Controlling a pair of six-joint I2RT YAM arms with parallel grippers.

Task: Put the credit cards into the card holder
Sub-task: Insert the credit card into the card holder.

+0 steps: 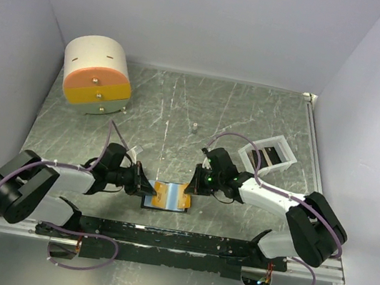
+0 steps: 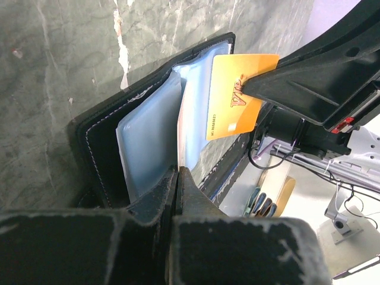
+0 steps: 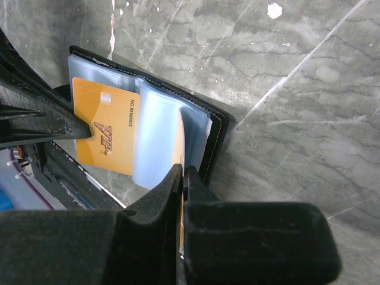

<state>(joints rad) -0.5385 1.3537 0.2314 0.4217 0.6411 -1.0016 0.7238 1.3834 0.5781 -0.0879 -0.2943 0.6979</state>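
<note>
The black card holder [image 1: 175,199] lies open near the front edge, between my two grippers. It also shows in the left wrist view [image 2: 101,142] and the right wrist view [image 3: 217,127], with bluish clear leaves fanned up. My left gripper [image 1: 146,188] [image 2: 178,171] is shut on a gold-orange credit card [image 3: 110,127]. My right gripper [image 1: 192,185] [image 3: 183,172] is shut on another gold credit card [image 2: 228,113], seen edge-on between its own jaws. That card stands among the leaves.
A white open-topped tray [image 1: 252,151] with a dark card in it sits at the back right. A round cream-and-orange drawer box [image 1: 98,74] stands at the back left. A small white bit [image 1: 196,125] lies mid-table. A black rail [image 1: 160,238] runs along the near edge.
</note>
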